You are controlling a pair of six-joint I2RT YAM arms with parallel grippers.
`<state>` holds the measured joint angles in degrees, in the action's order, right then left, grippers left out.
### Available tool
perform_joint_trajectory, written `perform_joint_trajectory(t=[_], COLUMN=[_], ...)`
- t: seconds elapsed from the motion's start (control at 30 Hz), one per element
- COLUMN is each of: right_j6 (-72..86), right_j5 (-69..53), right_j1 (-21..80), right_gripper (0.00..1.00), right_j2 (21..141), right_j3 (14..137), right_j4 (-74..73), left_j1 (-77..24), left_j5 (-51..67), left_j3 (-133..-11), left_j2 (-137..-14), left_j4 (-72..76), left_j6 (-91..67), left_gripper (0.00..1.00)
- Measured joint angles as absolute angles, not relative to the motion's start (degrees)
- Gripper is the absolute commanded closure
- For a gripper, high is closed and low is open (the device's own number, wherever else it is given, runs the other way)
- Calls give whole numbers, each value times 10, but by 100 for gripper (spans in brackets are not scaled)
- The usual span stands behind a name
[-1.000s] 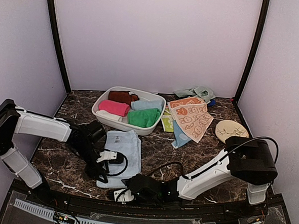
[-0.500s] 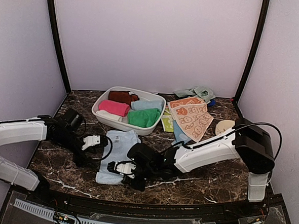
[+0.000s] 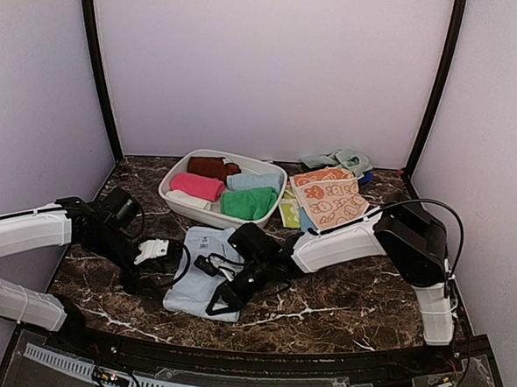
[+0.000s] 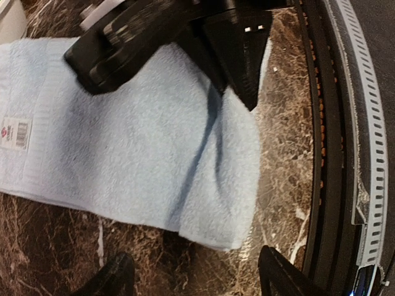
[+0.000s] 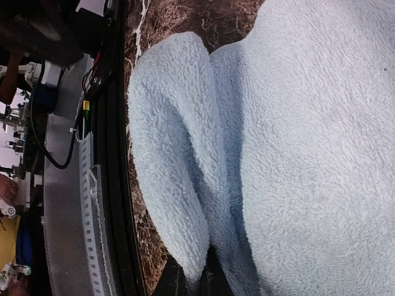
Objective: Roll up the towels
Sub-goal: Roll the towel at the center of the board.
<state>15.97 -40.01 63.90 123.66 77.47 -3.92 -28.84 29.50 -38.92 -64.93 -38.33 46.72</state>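
The pale blue towel (image 3: 203, 260) lies flat on the table (image 3: 349, 295), in front of the white basin (image 3: 175, 197) and between the two arms. Its long axis runs from the basin toward the near edge, and its labelled end is the far one. The right gripper (image 3: 226, 297) reaches in from the right and sits over the towel's near end. Its fingers are closed together on the cloth. The right wrist view shows a rounded lip of towel (image 5: 173, 160) turned over there, with the pinch at the base of the fold. The left gripper (image 3: 143, 279) is just beside the towel's left long edge, close to the near left corner. Its jaws stand apart and hold nothing. In the left wrist view the towel (image 4: 142, 135) lies directly ahead of the spread fingers (image 4: 117, 277), not touching them, and the near corner is closest. The right gripper (image 4: 185, 43) is visible on the far side of the cloth. Judgement: a roll would run along the long axis, away from the near edge and toward the basin, with the roll lying crosswise. The right arm has the starting fold. The left arm is the nearer one to the left edge and is placed to come in from that side and steady the fold.
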Motion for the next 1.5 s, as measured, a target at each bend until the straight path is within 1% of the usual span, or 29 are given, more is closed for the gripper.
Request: perform_joint_trajectory(t=[0.13, 0.27, 0.37, 0.47, 0.73, 0.8, 0.93, 1.0, 1.03, 1.07, 1.1, 1.17, 1.2, 1.23, 1.27, 1.3, 1.33, 1.43, 1.5], right_j6=[217, 251, 263, 270, 283, 289, 298, 306, 308, 310, 312, 318, 318, 322, 325, 325, 322, 316, 303], right_j5=[-443, -465, -473, -479, -487, -488, -487, -487, -487, -487, -487, -485, -481, -479, -476, -468, -458, -419, -378], right_j1=[625, 617, 614, 614, 610, 609, 607, 606, 606, 606, 606, 605, 605, 605, 605, 605, 605, 603, 602], right_gripper=[100, 100, 100, 100, 99, 98, 97, 96, 95, 93, 89, 87, 80, 71, 70, 58, 50, 35, 22], right_j2=[1243, 1249, 1255, 1260, 1265, 1265, 1265, 1265, 1265, 1265, 1265, 1265, 1265, 1264, 1263, 1260, 1256, 1220, 1181], right_j3=[774, 775, 776, 782, 793, 793, 792, 790, 788, 786, 785, 780, 777, 771, 767, 761, 754, 720, 691], right_j4=[-21, -13, -13, -13, -15, -10, 5, 14, 17, 20, 23, 32, 38, 46, 48, 51, 56, 61, 57], left_j1=[-339, -390, -405, -405, -405, -405, -407, -407, -407, -407, -407, -407, -406, -402, -402, -399, -395, -380, -375], left_j5=[300, 291, 274, 260, 259, 260, 262, 262, 262, 262, 262, 255, 252, 249, 247, 249, 251, 271, 282], left_j3=[-396, -396, -397, -402, -417, -417, -416, -411, -407, -404, -400, -395, -394, -393, -393, -393, -394, -410, -422], left_j2=[-672, -724, -760, -769, -774, -779, -781, -781, -782, -783, -785, -795, -801, -810, -814, -821, -827, -851, -864], left_j4=[-380, -363, -347, -330, -300, -298, -291, -286, -285, -284, -284, -281, -278, -271, -268, -266, -265, -277, -291], left_j6=[462, 458, 456, 452, 438, 432, 422, 418, 416, 414, 413, 413, 410, 416, 411, 411, 411, 411, 411], left_gripper=[32, 39, 41, 44, 66, 67, 63, 64, 67, 72, 79, 93, 97, 99, 100, 100, 100, 100, 100])
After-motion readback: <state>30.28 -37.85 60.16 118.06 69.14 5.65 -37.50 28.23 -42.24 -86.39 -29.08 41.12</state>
